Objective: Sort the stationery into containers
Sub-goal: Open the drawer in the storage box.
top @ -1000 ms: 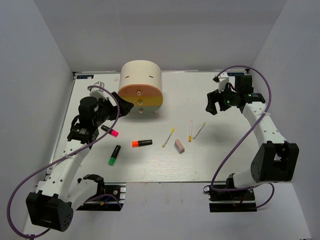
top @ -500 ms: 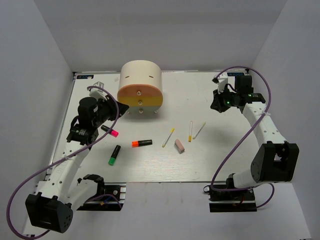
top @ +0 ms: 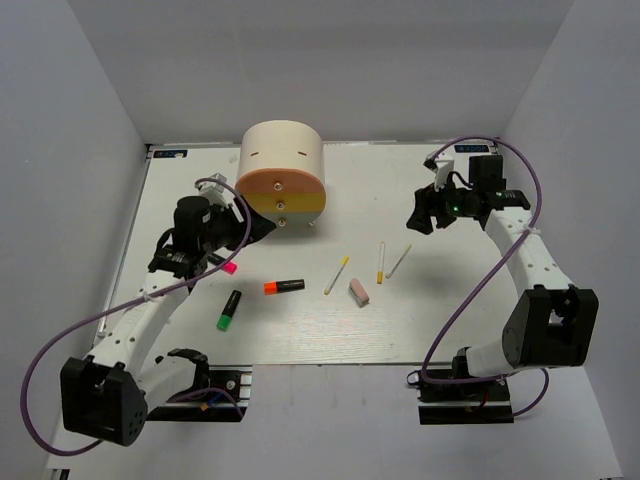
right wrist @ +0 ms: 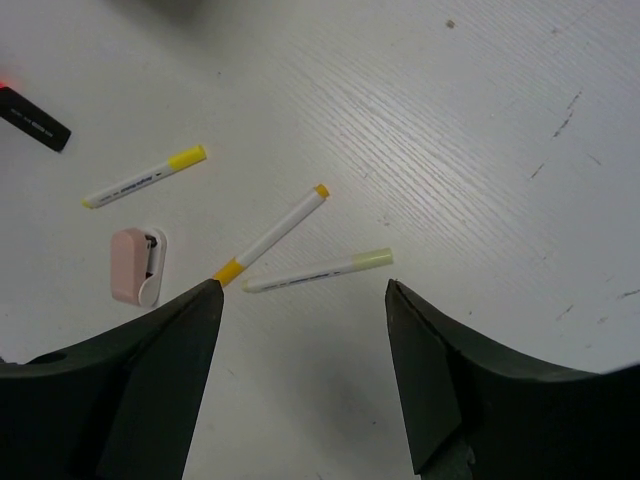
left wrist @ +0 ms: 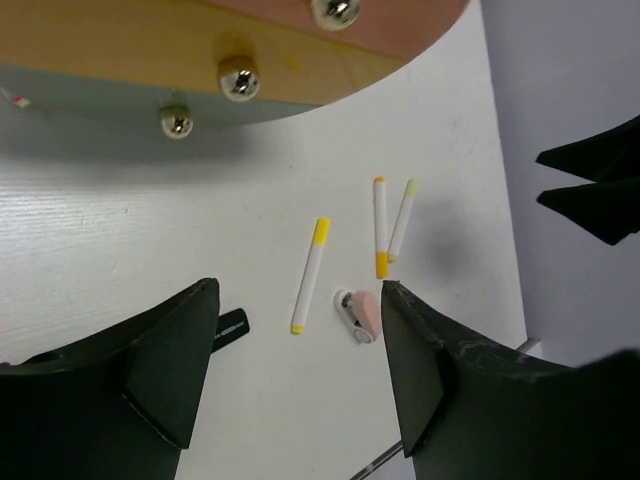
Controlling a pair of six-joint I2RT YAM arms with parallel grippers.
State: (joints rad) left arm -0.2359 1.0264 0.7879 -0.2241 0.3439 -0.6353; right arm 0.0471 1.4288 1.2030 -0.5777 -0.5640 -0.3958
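The cream cabinet (top: 280, 150) stands at the back with its orange drawer (top: 283, 183) and yellow drawer (top: 296, 207) closed. Pink (top: 222, 263), orange-red (top: 284, 286) and green (top: 230, 309) highlighters lie left of centre. Three white sticks (top: 336, 274) (top: 381, 262) (top: 399, 260) and the pink stapler (top: 358, 290) lie to the right. My left gripper (top: 255, 224) is open and empty beside the cabinet's lower left; its view shows the drawer knobs (left wrist: 239, 80), the sticks (left wrist: 310, 275) and the stapler (left wrist: 365, 312). My right gripper (top: 421, 212) is open and empty above the sticks (right wrist: 318, 270) and the stapler (right wrist: 133, 265).
Grey walls enclose the white table (top: 450, 320) on the left, back and right. The cabinet stands on small metal feet (left wrist: 176, 122). A black highlighter end (right wrist: 35, 118) shows at the left edge of the right wrist view.
My left arm has moved right, closer to the cabinet front. My right gripper has shifted slightly left and its fingers have closed a little.
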